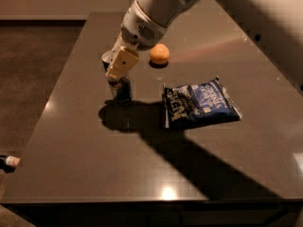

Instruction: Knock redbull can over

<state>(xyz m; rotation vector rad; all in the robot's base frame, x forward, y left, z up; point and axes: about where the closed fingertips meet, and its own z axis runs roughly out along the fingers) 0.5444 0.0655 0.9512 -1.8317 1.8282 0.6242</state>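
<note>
In the camera view, the redbull can (121,90) is slightly tilted, with the dark table (71,141) around it, left of the middle, with its top showing to the left of the gripper (118,70), which comes down from the white arm (156,8) and lies against the can's upper part. Whether the gripper is spread or closed, or has any hold on the can, cannot be told. A blue snack bag (201,103) lies flat to the can's right, apart from it, and an orange (159,54) sits farther back, just beside the arm.
</note>
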